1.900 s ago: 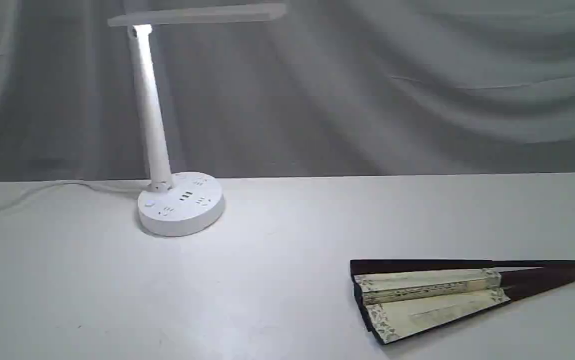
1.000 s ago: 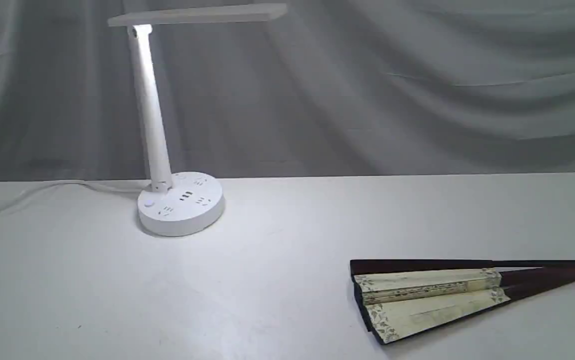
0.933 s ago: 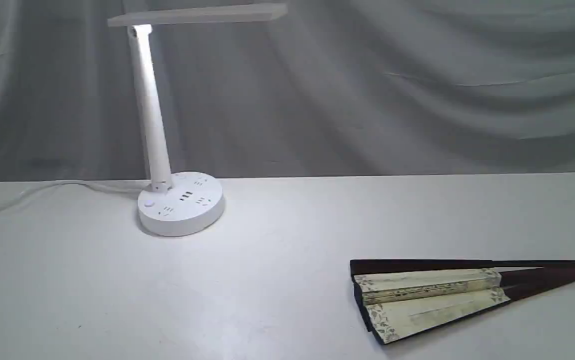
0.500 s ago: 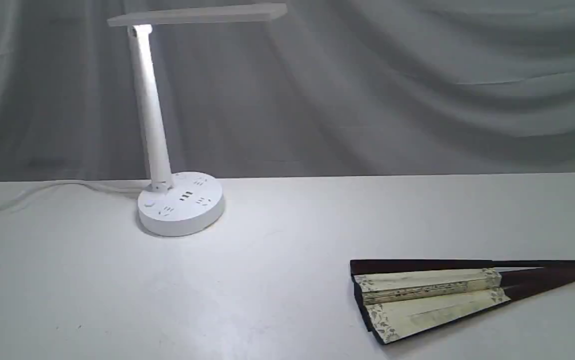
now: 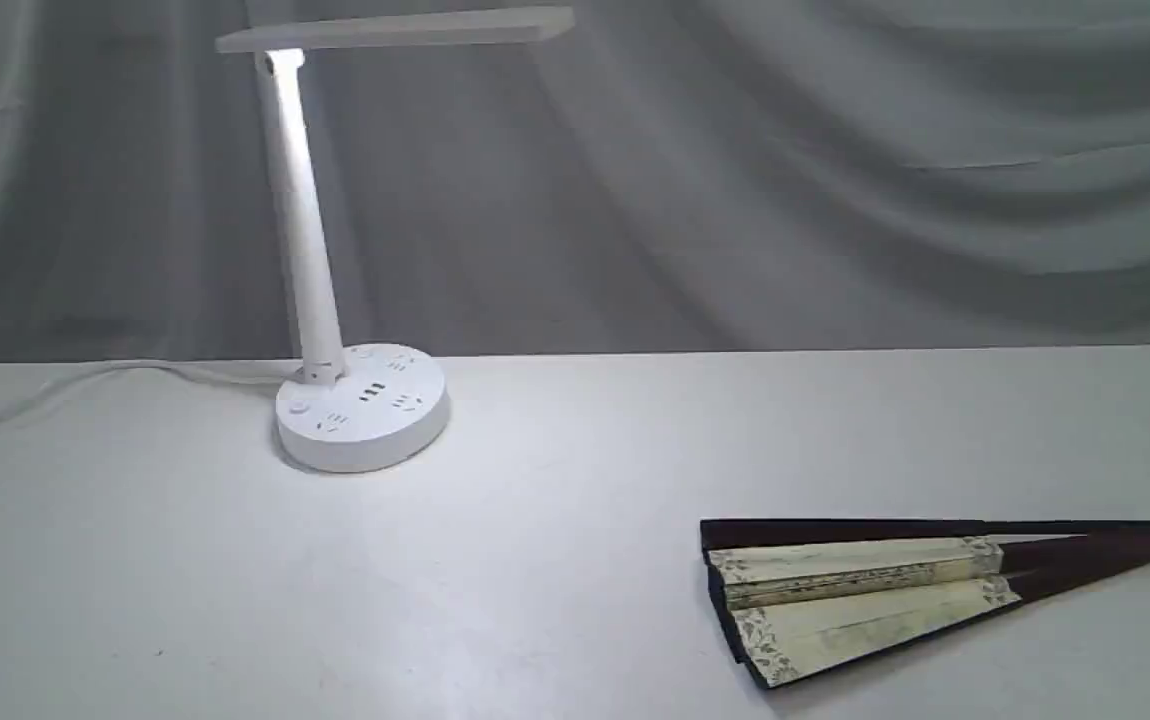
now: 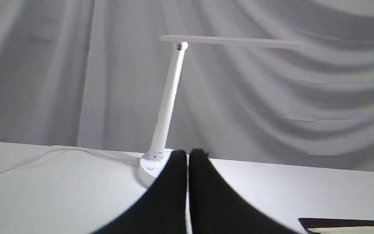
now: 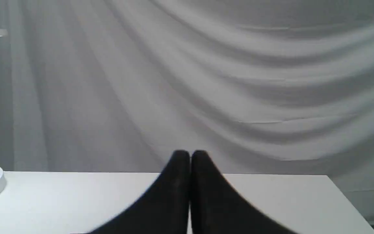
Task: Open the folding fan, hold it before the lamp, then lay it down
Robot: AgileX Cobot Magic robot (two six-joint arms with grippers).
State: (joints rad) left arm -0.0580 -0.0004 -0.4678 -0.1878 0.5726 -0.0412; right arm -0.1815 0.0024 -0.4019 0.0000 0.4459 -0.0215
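Observation:
The folding fan (image 5: 865,600) lies partly spread on the white table at the front right, cream leaf toward the left, dark maroon ribs and pivot toward the right; a corner of the fan (image 6: 346,225) shows in the left wrist view. The white lamp (image 5: 315,260) stands at the back left, lit, with its round base (image 5: 363,408) on the table; the lamp (image 6: 169,97) stands ahead in the left wrist view. Neither arm shows in the exterior view. My left gripper (image 6: 188,154) is shut and empty. My right gripper (image 7: 190,154) is shut and empty, pointing at the curtain.
A white cable (image 5: 85,385) runs from the lamp base to the left edge of the table (image 5: 575,480). A grey draped curtain (image 5: 785,180) hangs behind. The table's right end (image 7: 340,191) shows in the right wrist view.

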